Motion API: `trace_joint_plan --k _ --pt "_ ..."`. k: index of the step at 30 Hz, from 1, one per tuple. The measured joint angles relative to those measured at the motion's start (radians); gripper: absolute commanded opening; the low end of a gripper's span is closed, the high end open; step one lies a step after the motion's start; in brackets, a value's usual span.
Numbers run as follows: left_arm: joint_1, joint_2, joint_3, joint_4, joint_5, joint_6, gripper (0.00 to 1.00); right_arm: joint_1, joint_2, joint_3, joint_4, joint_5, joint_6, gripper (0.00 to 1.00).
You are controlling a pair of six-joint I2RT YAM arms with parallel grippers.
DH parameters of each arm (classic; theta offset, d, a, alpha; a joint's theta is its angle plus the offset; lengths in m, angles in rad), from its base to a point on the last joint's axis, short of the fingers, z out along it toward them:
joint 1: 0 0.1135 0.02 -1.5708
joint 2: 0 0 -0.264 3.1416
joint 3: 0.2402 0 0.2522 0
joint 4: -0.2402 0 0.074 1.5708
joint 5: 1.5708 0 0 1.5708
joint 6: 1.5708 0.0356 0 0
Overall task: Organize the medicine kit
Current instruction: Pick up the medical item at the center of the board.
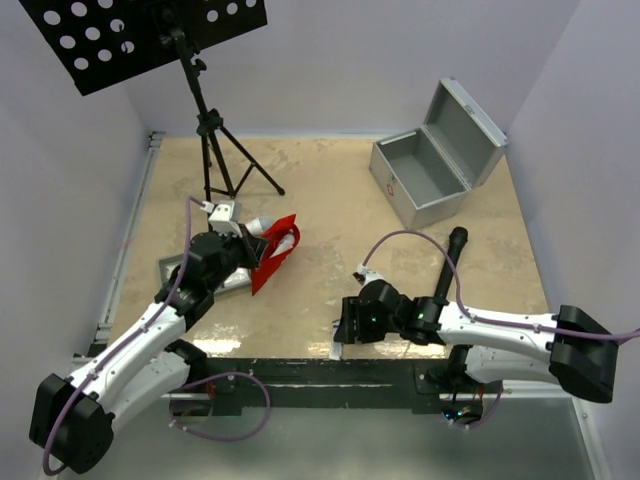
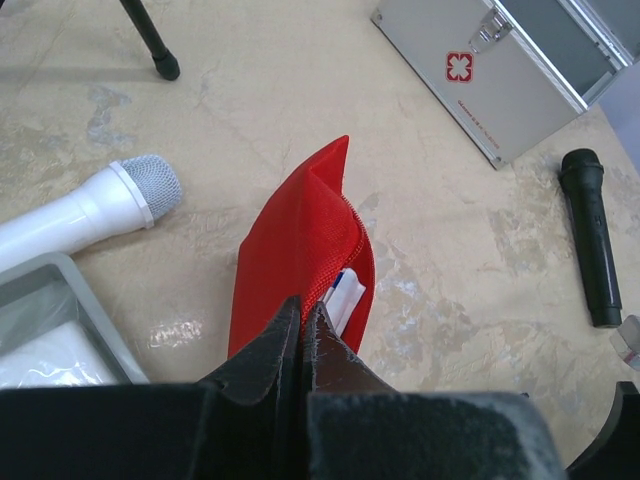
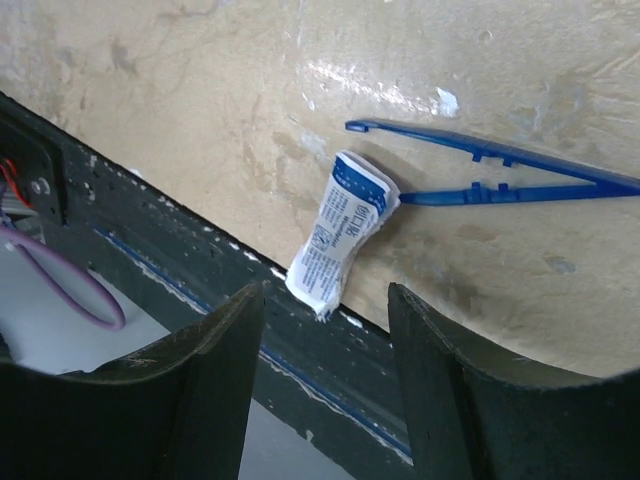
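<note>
The silver case point(image 1: 425, 175) stands open at the back right; its front shows a red cross point(image 2: 500, 90). My left gripper point(image 2: 305, 312) is shut on the edge of the red pouch point(image 2: 300, 250), held up off the table point(image 1: 275, 250). A white packet point(image 2: 347, 292) pokes from the pouch's open zip. The grey tray point(image 2: 90, 320) lies just left of it. My right gripper point(image 3: 325, 300) is open near the table's front edge, apart from a small white-and-blue sachet point(image 3: 340, 235) between its fingers. Blue plastic tweezers point(image 3: 480, 170) lie just beyond the sachet.
A white microphone point(image 2: 90, 210) lies left of the pouch and a black microphone point(image 1: 452, 255) lies right of centre. A black tripod stand point(image 1: 215, 140) is at the back left. The black mounting rail point(image 3: 150, 240) runs along the table's near edge under my right gripper.
</note>
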Motion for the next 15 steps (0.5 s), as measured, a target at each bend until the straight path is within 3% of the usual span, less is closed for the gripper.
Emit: trace_joint_plan --k 15 --pt "0.000 -0.023 -0.003 -0.001 0.028 -0.008 0.00 0.006 0.148 -0.006 0.135 0.008 0.024 0.46"
